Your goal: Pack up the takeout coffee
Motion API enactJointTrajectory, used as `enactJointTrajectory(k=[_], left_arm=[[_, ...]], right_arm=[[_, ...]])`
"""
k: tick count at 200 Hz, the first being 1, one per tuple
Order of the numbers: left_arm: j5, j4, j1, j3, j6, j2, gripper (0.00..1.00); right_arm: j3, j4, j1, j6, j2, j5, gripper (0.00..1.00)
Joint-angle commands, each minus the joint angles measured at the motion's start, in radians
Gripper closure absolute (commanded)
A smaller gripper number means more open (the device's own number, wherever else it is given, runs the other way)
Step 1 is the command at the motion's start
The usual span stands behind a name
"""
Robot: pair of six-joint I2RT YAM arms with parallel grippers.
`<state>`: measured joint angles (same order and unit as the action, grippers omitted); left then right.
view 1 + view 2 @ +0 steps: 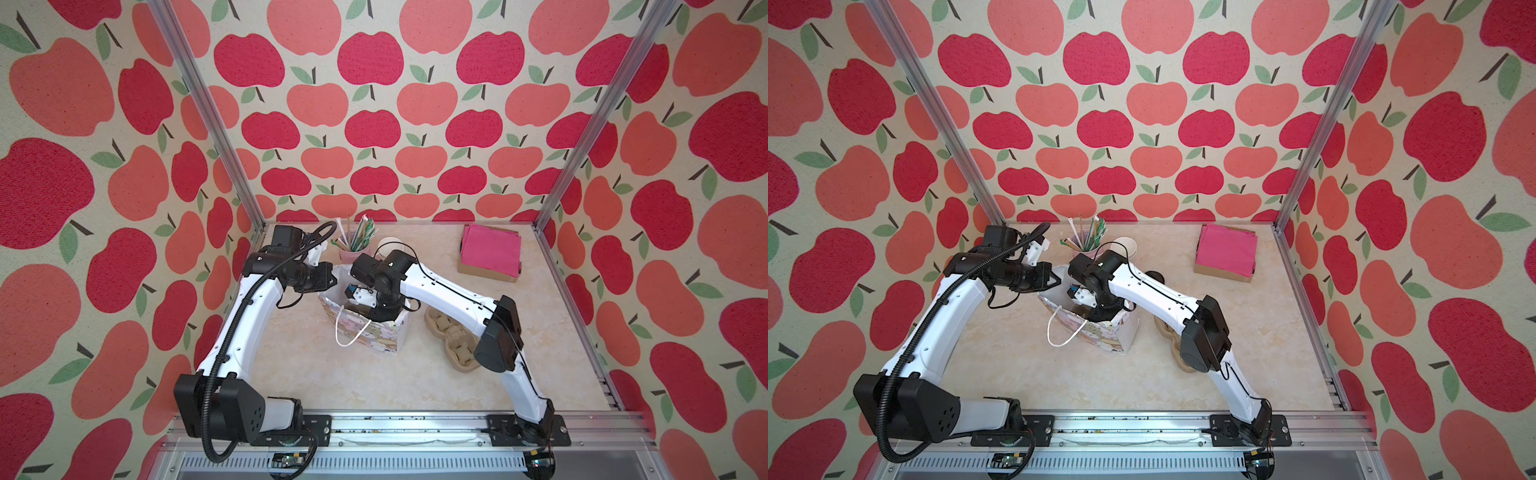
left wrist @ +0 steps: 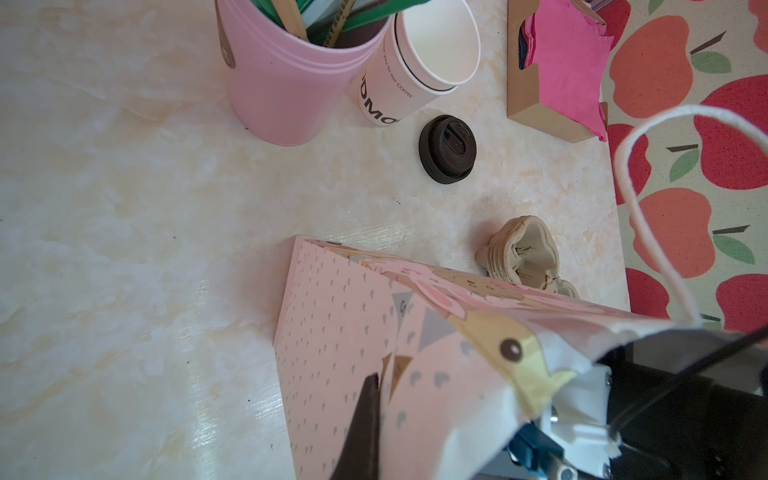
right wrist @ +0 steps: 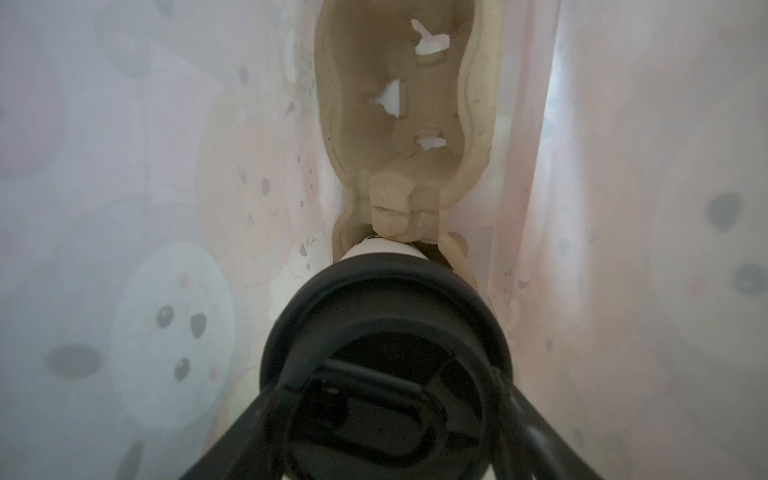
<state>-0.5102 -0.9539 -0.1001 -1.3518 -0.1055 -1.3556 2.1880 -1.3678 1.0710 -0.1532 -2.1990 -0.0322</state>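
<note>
The takeout coffee [image 3: 386, 316], a white paper cup capped by a black lid, shows in the right wrist view inside the patterned paper bag [image 1: 374, 332]. My right gripper [image 3: 390, 390] is shut on it, one dark finger on each side of the lid. A tan pulp cup carrier [image 3: 395, 104] lies in the bag below, and the cup's base is hidden at the carrier's near end. In both top views the right gripper [image 1: 1096, 309] reaches down into the bag [image 1: 1100, 336]. My left gripper [image 2: 384, 399] is shut on the bag's top edge [image 2: 415, 365], at the bag's left side [image 1: 334, 280].
Behind the bag stand a pink cup of straws [image 1: 353, 241] and a nested stack of white cups [image 1: 390, 245]. A loose black lid [image 2: 448, 148] lies near them. A cardboard box of pink napkins [image 1: 492, 253] sits back right. A stack of pulp carriers [image 1: 453, 336] lies right of the bag.
</note>
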Motion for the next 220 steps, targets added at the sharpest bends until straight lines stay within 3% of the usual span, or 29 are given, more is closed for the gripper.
enactJointTrajectory(k=[1,84,181,220], left_arm=[[0.027,-0.019,-0.003,-0.038,0.020,0.007,1.00],[0.093,-0.059,-0.024,-0.072,0.033,-0.013,1.00],[0.148,-0.079,-0.048,-0.085,0.042,-0.025,1.00],[0.166,-0.089,-0.058,-0.092,0.046,-0.032,1.00]], right_arm=[[-0.029,-0.095,-0.021,0.001,-0.055,-0.066,0.29],[0.050,-0.122,-0.013,-0.002,-0.025,-0.066,0.28],[0.113,-0.132,-0.008,0.001,0.002,-0.059,0.18],[0.155,-0.134,-0.007,0.001,0.003,-0.054,0.09]])
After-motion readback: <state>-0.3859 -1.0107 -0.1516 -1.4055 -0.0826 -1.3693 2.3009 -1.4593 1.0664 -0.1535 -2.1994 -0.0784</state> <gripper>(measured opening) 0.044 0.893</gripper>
